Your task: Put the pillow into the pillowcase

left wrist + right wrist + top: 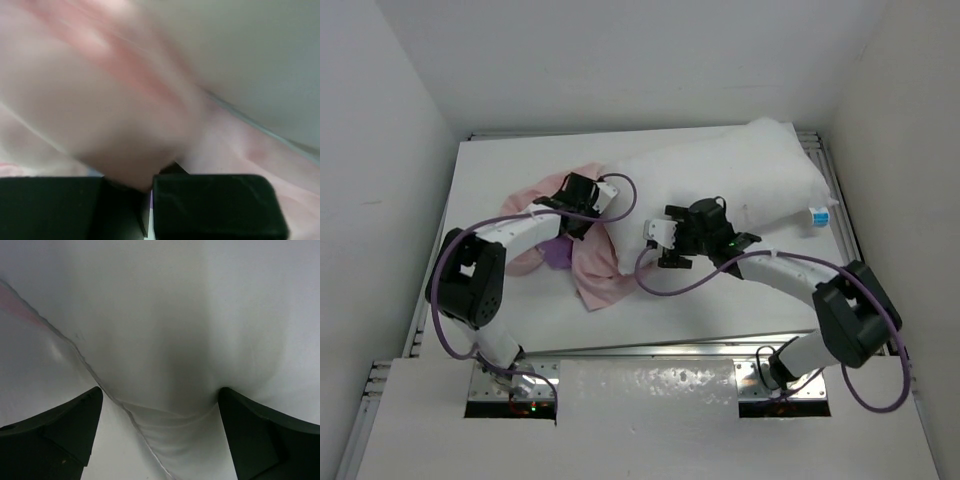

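Note:
The plump white pillow [740,175] lies across the back right of the table, with a small blue tag [817,215] at its right corner. The limp pink pillowcase [595,270] is bunched at the pillow's left end. My left gripper [586,200] is shut on a fold of the pillowcase [100,115], which fills the left wrist view and is pinched between the black fingers [215,205]. My right gripper [666,240] stands wide open against the pillow's near edge. The pillow's seamed edge [165,425] bulges between the spread fingers [55,432].
The white table [720,310] has a metal rail along its near edge [650,350]. White walls close in on the left, back and right. Purple cables loop from both arms over the table.

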Robot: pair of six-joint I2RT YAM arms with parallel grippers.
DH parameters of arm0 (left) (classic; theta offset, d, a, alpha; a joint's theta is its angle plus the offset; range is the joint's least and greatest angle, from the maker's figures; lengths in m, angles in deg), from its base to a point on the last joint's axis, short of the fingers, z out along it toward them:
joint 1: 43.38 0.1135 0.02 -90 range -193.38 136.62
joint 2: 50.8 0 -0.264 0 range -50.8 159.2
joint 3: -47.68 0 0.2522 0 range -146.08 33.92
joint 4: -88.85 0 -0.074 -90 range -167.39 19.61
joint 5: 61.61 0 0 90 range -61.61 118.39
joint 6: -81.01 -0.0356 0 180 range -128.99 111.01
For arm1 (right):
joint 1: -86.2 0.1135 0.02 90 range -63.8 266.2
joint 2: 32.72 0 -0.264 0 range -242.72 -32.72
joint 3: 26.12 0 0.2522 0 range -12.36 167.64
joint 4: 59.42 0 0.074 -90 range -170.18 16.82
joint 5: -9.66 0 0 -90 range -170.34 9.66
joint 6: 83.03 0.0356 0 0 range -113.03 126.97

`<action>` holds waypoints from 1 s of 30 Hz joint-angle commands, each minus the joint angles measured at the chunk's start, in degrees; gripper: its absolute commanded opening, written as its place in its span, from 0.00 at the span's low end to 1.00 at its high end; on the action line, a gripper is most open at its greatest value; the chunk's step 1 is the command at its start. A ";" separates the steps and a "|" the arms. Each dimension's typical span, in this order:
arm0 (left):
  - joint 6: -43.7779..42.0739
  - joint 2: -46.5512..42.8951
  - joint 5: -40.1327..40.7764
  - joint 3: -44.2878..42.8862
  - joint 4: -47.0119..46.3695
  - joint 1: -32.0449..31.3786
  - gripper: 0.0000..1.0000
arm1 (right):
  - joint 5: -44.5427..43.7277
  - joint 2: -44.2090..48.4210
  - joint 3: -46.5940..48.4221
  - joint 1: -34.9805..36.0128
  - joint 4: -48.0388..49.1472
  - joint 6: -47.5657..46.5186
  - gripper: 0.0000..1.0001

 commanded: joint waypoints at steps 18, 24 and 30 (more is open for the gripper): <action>-3.32 -12.33 -31.63 -18.65 26.98 -0.24 0.00 | -0.36 -5.53 13.67 1.57 17.85 39.83 0.00; -3.50 -11.89 -32.44 -22.27 29.10 -0.15 0.00 | -7.39 -3.50 14.79 1.49 29.22 54.74 0.00; -0.61 -12.24 -36.02 -26.13 28.84 0.37 0.00 | -11.00 -8.93 22.78 1.49 23.37 60.80 0.00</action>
